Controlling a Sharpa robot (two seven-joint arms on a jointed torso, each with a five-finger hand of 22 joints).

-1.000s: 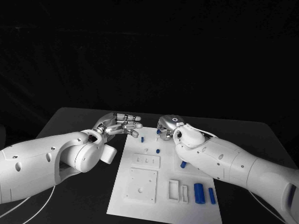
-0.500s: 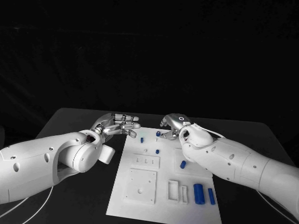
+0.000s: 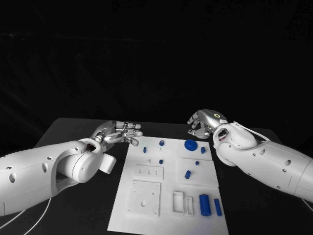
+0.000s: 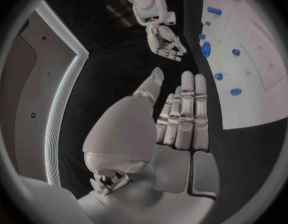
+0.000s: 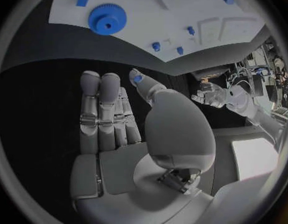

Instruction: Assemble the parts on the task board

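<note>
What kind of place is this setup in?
Probably a robotics lab or test bench: a black table against a dark backdrop, a white task board with small blue parts such as a gear, and two open robot hands.

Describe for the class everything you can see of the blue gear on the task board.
The blue gear is a round, flat disc that looks like matte plastic, with fine teeth round its rim and a raised hub with a hole at its centre, plain in the right wrist view. It lies flat near the far edge of the white task board, towards the robot's right. Nothing touches it: the right hand is off the board beyond it, holding nothing.
</note>
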